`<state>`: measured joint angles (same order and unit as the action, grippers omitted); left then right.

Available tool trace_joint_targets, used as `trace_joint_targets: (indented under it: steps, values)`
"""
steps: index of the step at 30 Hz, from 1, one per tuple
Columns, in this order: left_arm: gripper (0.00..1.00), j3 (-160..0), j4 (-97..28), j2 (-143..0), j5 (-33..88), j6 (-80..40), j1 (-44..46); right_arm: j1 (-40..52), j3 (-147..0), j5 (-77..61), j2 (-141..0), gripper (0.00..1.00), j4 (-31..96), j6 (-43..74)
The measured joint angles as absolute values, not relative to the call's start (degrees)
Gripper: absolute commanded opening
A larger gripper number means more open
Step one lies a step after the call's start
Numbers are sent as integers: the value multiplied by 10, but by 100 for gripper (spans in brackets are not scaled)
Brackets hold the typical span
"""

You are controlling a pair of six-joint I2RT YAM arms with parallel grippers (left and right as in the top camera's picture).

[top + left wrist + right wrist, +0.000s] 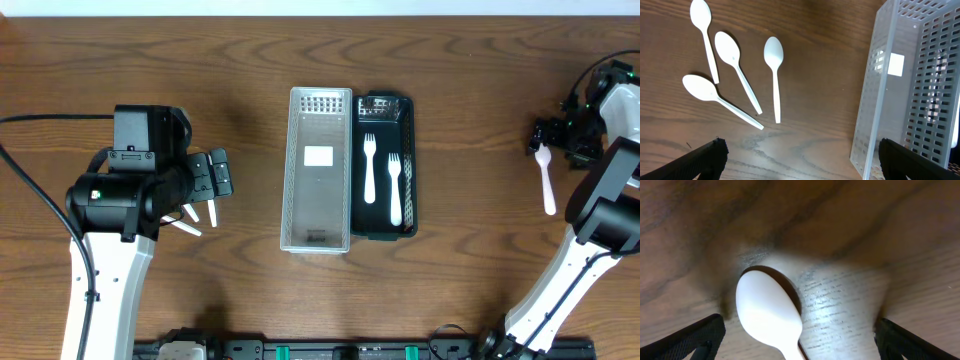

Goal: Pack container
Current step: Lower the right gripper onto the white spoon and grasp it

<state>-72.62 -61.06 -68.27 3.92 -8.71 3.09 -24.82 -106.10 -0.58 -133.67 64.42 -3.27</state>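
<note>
my right gripper [800, 337] is spread wide, jaws straddling the white spoon [769, 311] bowl, ready to pinch. my left gripper [800, 162] hangs wide above four loose spoons [732, 52] beside the clear bin [905, 90].

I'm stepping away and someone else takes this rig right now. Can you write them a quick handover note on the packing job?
Left gripper: open, empty, above four spoons lying beside the clear basket.
Right gripper: open, empty, low over a lone spoon on the table.
Done: two forks lie in the black tray.
Left: none of the five spoons is packed, and the clear basket shows no cutlery.
</note>
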Motion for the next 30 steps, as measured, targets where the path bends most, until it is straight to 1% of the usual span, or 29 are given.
trace_joint_targets:
  steps: [9, 12, 13, 16, 20, 27, 28, 30]
  values:
    - [98, -726, -611, -683, 39, -87, 31, -245, -1061, -8, -1337, 97, 631, -36]
    - [98, -726, -611, -683, 39, -87, 31, -245, -1060, -8, -1337, 88, 630, -39]
    - [98, -726, -611, -683, 39, -87, 31, -245, -1060, -6, -1337, 82, 629, -41]
    - [98, -726, -610, -683, 39, -87, 31, -245, -1059, -6, -1337, 68, 630, -45]
    - [98, -726, -607, -683, 39, -87, 31, -245, -1059, -5, -1337, 61, 630, -44]
    - [98, -726, -604, -683, 39, -87, 31, -245, -1058, -5, -1337, 36, 632, -47]
    - [98, -726, -604, -683, 39, -87, 31, -245, -1058, -5, -1337, 34, 632, -48]
    - [98, -726, -604, -683, 39, -87, 31, -245, -1058, -5, -1337, 34, 632, -46]
